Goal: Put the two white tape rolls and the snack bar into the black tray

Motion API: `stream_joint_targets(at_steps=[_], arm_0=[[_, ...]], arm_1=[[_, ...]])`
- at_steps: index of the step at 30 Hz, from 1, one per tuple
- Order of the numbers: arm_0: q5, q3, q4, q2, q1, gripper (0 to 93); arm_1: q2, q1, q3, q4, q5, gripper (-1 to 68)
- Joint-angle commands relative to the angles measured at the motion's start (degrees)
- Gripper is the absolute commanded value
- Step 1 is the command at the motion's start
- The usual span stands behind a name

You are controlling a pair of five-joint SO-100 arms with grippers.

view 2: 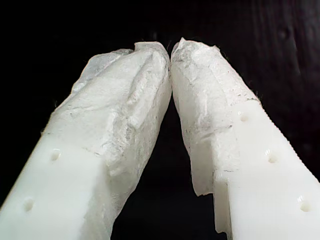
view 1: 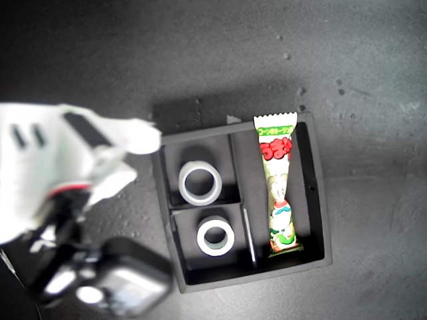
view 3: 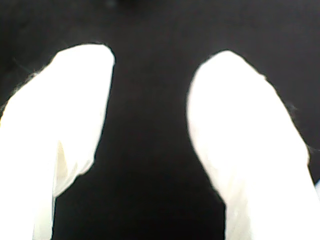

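Exterior view: the black tray (view 1: 319,200) sits at centre frame on a dark, matte, lightly speckled tabletop (view 1: 373,80). One white tape roll (view 1: 199,182) lies flat in the small compartment at the tray's upper left, and the other white tape roll (view 1: 215,236) lies flat in the small compartment directly below it; both are smooth rings with dark centre holes. The snack bar (view 1: 280,183) lies lengthwise in the long compartment on the tray's right, its glossy green, white and red wrapper ending in crimped zigzag edges. All three items appear placed, so the step in hand is judged to be withdrawal.

A white arm (view 1: 60,167) fills the left of the frame, its tip near the tray's upper left corner; the wrist views do not show which arm it is. Retreating well means lifting clear before swinging away, so that the tray's low wall is not clipped and the light rolls are not jostled.

First wrist view: my first gripper (view 2: 171,52) has rough, tape-wrapped white fingers whose tips meet, clenched on nothing. Second wrist view: my second gripper (view 3: 150,85) is released, a wide gap between its blurred white fingers, over dark surface.
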Motion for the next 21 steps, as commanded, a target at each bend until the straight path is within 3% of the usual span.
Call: stream_joint_targets(at_steps=[1,6,10,17,21], arm_0=[[-5.4,29.2,-8.6,34.1,2.5,13.4],[-9.5,64.5,-21.4,61.7,7.9,2.8],[-8.5,83.1,-33.0,71.5,12.0,0.1],[-14.3,103.0,-35.2,83.2,12.7,0.0],[-15.0,109.0,-36.1,83.2,13.2,0.0]], arm_1=[[19.0,-0.5,35.3,-9.6,-2.1,-0.7],[39.1,-2.5,64.9,-17.1,-6.9,-0.7],[39.3,-2.8,76.7,-21.6,-9.8,-0.7],[39.3,-2.0,95.1,-35.5,-4.0,-0.7],[39.4,-3.4,95.7,-33.7,-5.0,-0.7]])
